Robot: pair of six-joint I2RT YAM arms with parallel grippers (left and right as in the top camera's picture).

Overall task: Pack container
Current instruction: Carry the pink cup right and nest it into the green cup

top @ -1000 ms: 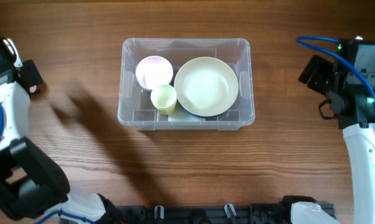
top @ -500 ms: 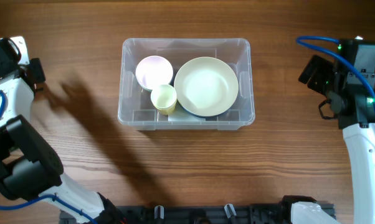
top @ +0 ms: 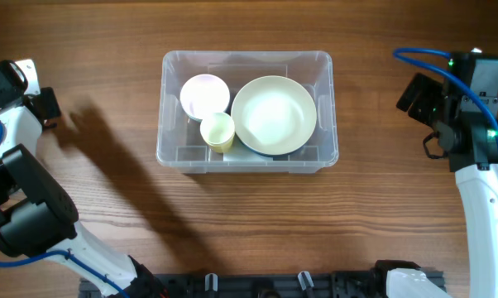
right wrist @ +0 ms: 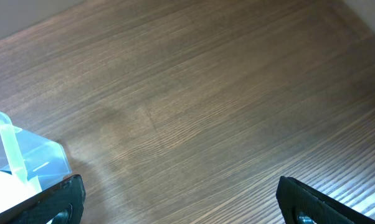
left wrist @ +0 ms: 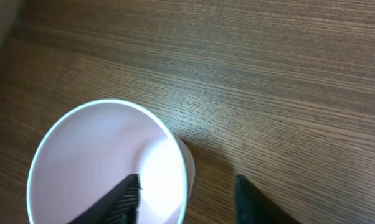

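The container [top: 246, 55] is a clear plastic bin at the table's middle. It holds a small pink bowl [top: 204, 94], a pale yellow cup [top: 217, 131] and a large cream bowl [top: 274, 114]. My left gripper [top: 44, 106] is at the far left edge. In the left wrist view its fingers [left wrist: 186, 190] straddle the rim of a second pink bowl [left wrist: 94, 162], one inside and one outside, with a gap on each side. That bowl does not show overhead. My right gripper [top: 409, 94] is open and empty right of the container; its wrist view [right wrist: 181, 199] shows bare wood.
A corner of the container [right wrist: 27, 157] shows at the left of the right wrist view. The table's left edge [left wrist: 0, 25] lies close behind the second pink bowl. The wooden tabletop [top: 249, 223] surrounds the container.
My left arm has swung slightly down and right along the table's left edge, and its shadow has shifted. The right arm and the container's contents have not moved.
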